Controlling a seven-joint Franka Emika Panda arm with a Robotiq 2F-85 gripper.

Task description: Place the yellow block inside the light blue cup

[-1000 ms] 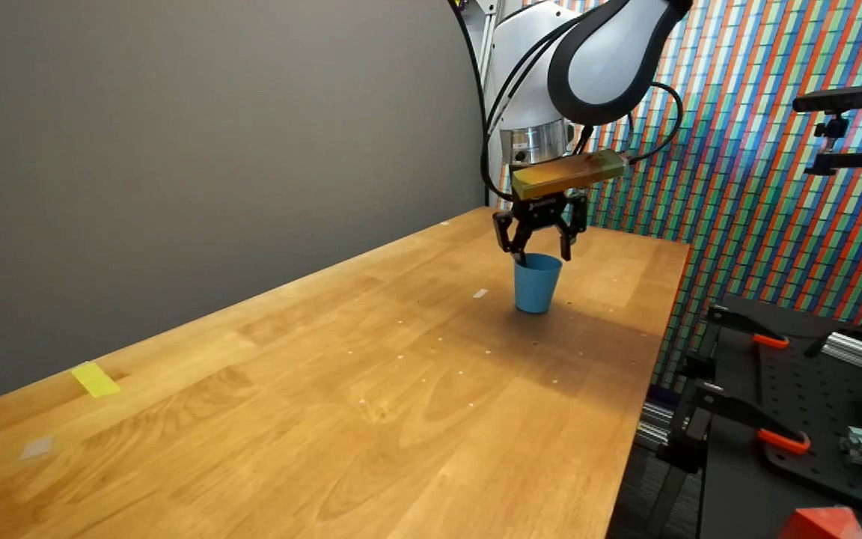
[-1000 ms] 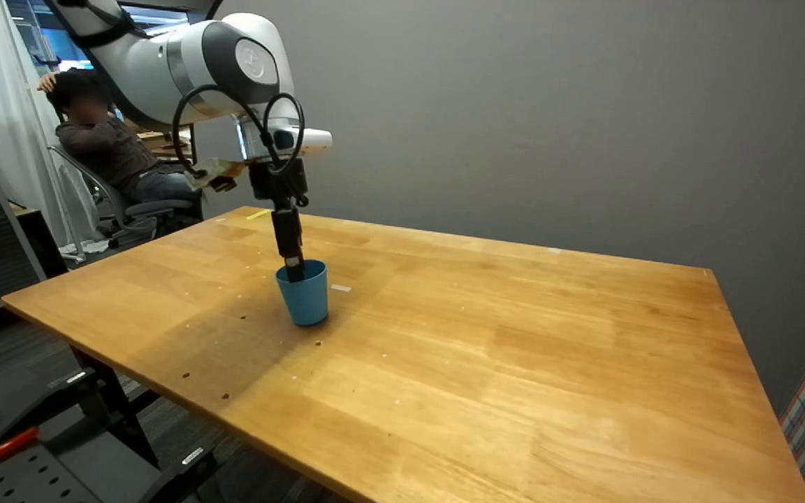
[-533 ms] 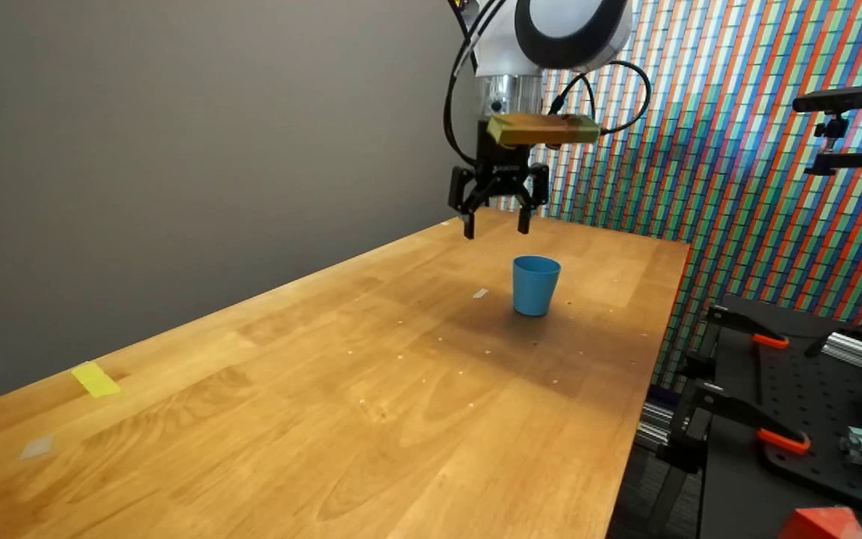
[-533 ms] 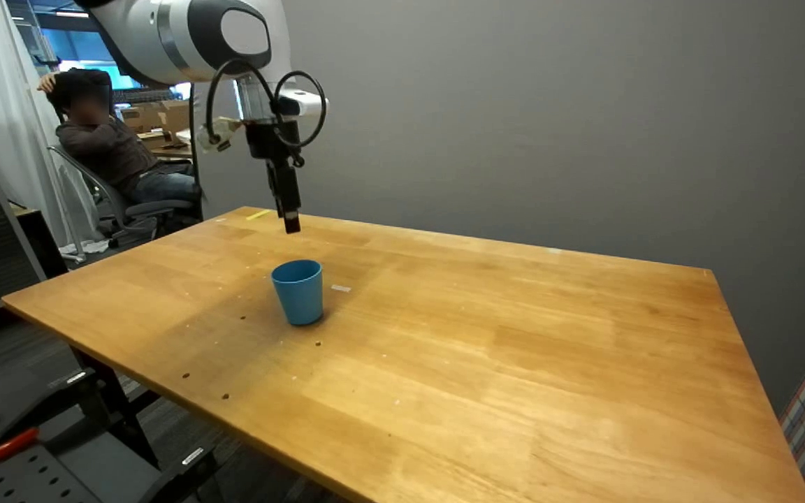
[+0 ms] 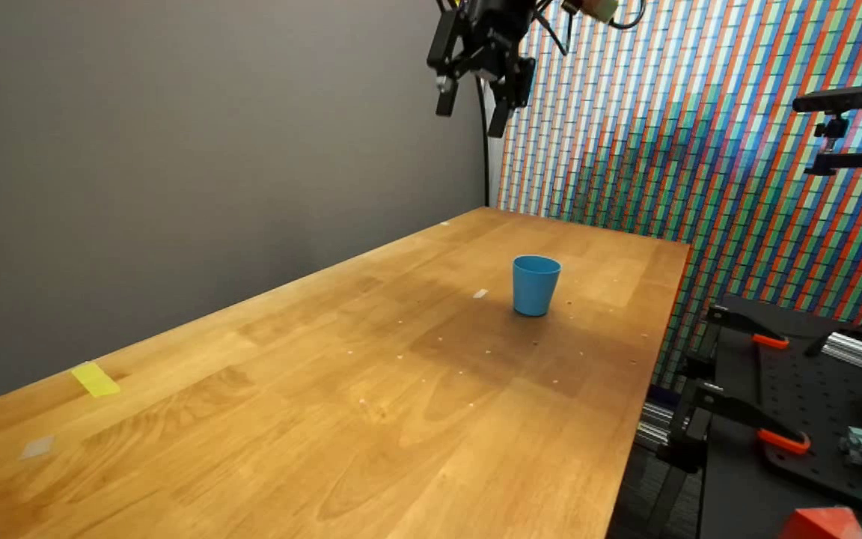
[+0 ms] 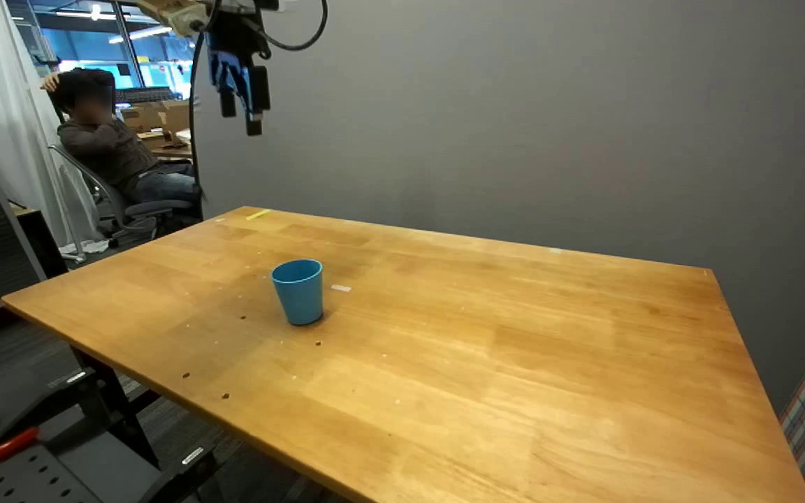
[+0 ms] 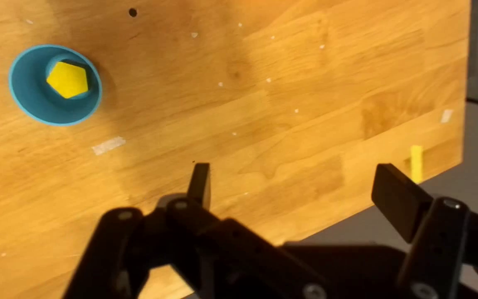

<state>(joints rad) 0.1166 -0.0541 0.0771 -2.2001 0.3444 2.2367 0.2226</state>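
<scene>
The light blue cup stands upright on the wooden table in both exterior views (image 5: 534,290) (image 6: 300,299). It also shows at the upper left of the wrist view (image 7: 29,89). The yellow block (image 7: 68,79) lies inside the cup at its bottom, with a five-sided yellow face up. The cup walls hide the block in both exterior views. My gripper is high above the table in both exterior views (image 5: 471,117) (image 6: 242,119), well above the cup. In the wrist view the gripper (image 7: 295,176) is open with nothing between its fingers.
A flat yellow tape patch (image 5: 96,379) is stuck near the far end of the table (image 5: 251,464). A small whitish tape piece (image 6: 340,288) lies beside the cup. A grey wall (image 6: 514,126) runs along the table. A black side table with clamps (image 5: 760,427) stands beside it.
My gripper was at the cup with a finger inside its rim. It has risen out and moved high up and away, tilting. The cup shifted slightly, then stayed standing.
</scene>
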